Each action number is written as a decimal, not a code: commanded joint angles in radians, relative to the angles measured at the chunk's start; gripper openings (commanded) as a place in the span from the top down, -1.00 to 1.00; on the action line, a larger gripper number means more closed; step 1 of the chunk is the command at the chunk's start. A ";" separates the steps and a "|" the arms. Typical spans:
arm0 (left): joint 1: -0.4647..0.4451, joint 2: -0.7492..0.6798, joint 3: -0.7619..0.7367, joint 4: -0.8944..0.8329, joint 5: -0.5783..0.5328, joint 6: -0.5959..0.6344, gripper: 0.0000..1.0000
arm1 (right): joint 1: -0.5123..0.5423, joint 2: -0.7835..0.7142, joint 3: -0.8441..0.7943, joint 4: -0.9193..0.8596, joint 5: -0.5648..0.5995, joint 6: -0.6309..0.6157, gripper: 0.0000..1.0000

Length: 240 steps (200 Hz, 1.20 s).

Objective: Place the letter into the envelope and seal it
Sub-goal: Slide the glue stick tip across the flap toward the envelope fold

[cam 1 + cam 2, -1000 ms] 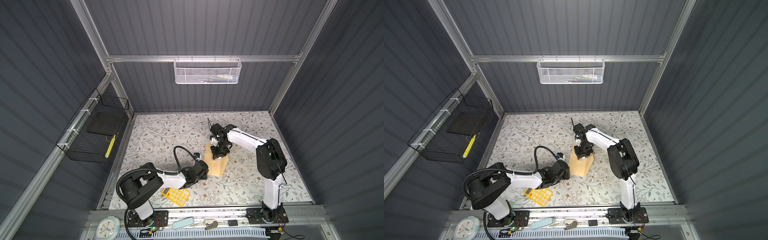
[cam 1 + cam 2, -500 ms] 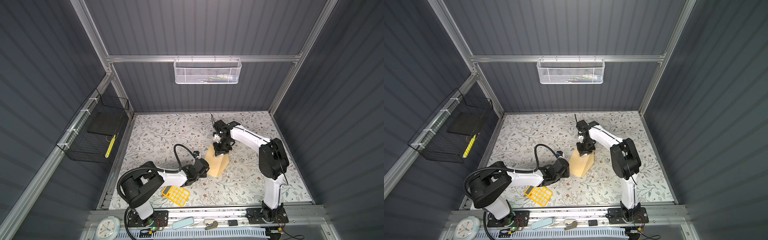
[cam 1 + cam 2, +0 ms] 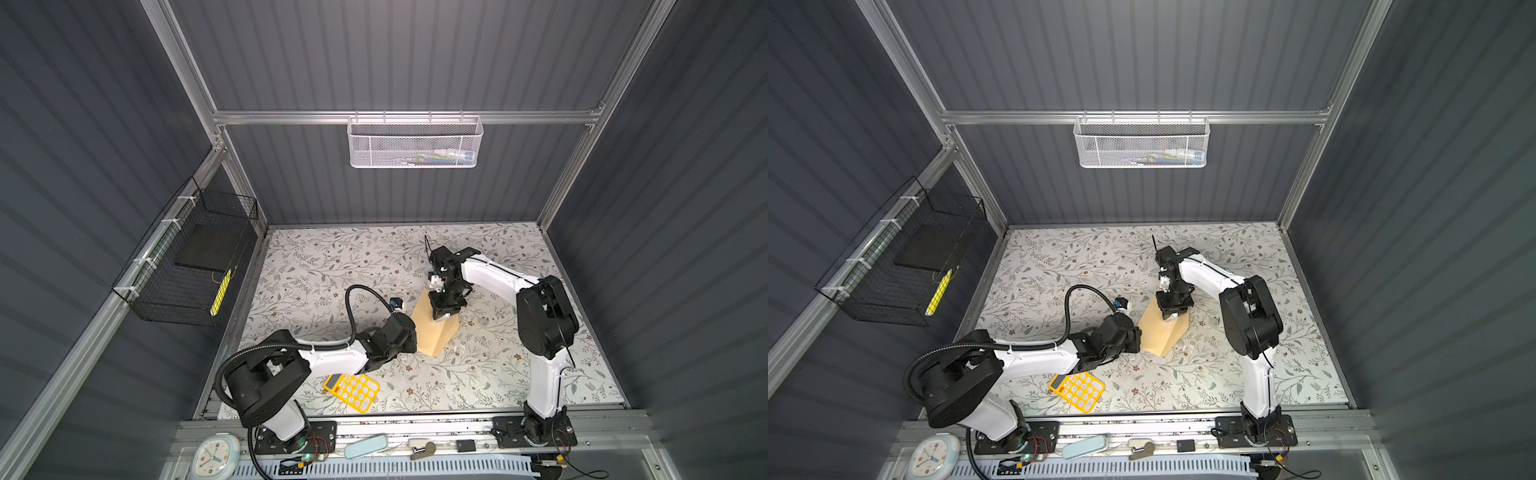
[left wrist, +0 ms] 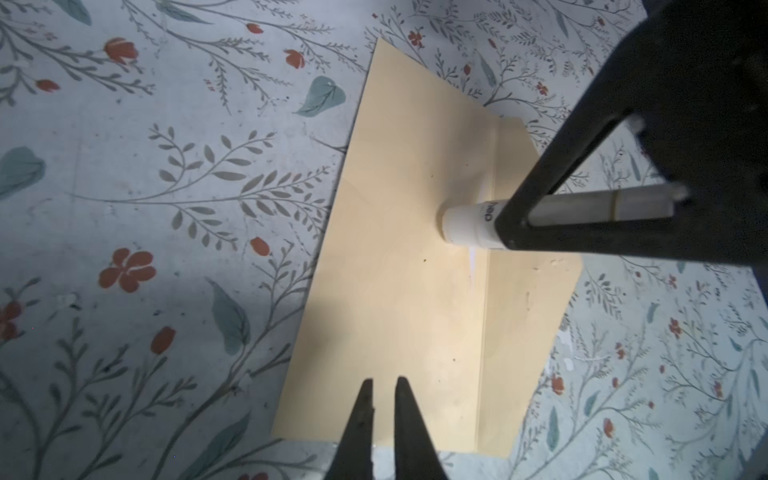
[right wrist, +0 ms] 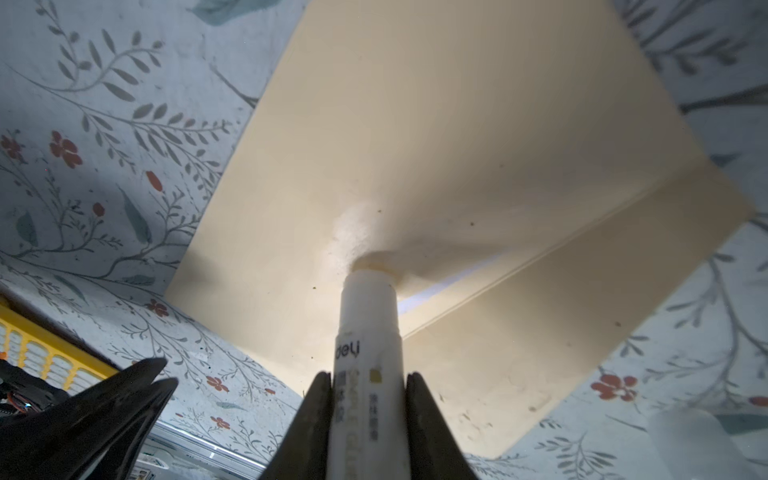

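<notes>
envelope [image 4: 395,291]: one, lying flat. one glue stick [image 5: 368,316] clamped in right gripper [image 5: 368,376]. left gripper [image 4: 384,380] barely parted, empty.

Envelope [image 4: 407,257]: tan kraft paper, matt, smooth; few dark specks; whitish frosted patch by stick's tip, pale smears nr flap edge.
Glue stick [image 5: 368,328]: white plastic tube, semi-gloss, printed label; tip waxy, pale yellow.
Surface [image 4: 124,187]: floral-print covering, matt, lightly scuffed; material n/k.
Right pincer [image 5: 369,376]: black fingers, matt, plastic-looking.
Left pincer [image 4: 383,380]: same black, slight sheen in right wrist view.
Calculator [image 3: 352,391]: yellow plastic, pale keys.
Rear basket [image 3: 395,149]: white-coated metal mesh.
Side basket [image 3: 166,299]: black wire.
Frame [image 3: 399,117]: bare aluminium, satin.
Walls [image 3: 374,54]: dk grey ribbed panels, matt.
</notes>
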 commanded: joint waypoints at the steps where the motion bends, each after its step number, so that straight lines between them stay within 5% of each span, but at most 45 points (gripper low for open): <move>1: -0.005 -0.010 -0.035 0.024 0.058 0.000 0.76 | 0.007 0.006 -0.022 0.001 -0.021 -0.010 1.00; 240: -0.033 0.127 -0.038 -0.001 0.041 -0.065 0.87 | 0.080 -0.079 -0.140 0.012 -0.081 0.011 1.00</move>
